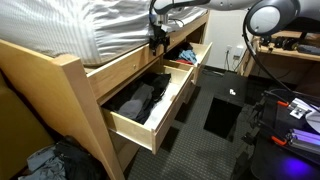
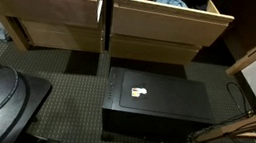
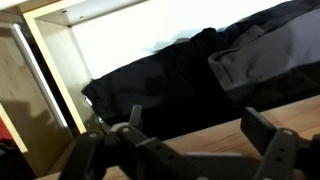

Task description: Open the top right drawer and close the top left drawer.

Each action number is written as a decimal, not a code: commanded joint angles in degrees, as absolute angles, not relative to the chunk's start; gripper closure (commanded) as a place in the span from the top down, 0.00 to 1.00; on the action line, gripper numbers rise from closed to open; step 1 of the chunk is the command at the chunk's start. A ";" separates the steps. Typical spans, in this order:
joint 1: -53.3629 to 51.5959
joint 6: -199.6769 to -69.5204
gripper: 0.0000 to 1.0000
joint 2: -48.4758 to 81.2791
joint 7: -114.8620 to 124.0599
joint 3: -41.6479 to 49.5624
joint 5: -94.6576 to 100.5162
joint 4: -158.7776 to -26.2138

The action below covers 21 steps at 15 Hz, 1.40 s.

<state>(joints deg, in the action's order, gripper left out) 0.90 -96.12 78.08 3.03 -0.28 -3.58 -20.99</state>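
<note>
Gaping, two: top left drawer (image 1: 136, 129), top right drawer (image 1: 202, 56).

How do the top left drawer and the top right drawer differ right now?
Contents: the top left drawer holds dark grey and black clothes; the top right drawer shows light pine inner sides and some coloured items. Size: the top left drawer looks wider and deeper than the top right drawer. Gripper: the open gripper hangs over the top left drawer, not the top right drawer. Both are light pine, plain-fronted and open.
</note>
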 commanded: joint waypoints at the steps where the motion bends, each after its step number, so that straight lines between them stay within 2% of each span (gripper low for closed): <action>1: -2.21 -97.96 1.00 78.71 -0.62 -0.65 -2.88 -20.99; 3: 0.36 -96.06 1.00 78.08 2.71 -0.28 -3.58 -20.99; 16: 0.57 -95.58 1.00 78.07 3.67 -0.13 -3.60 -20.86; 21: -5.67 -98.63 1.00 78.44 7.34 1.99 -0.45 -20.81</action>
<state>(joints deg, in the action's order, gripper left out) -0.75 -94.84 78.03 6.42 0.66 -2.71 -20.81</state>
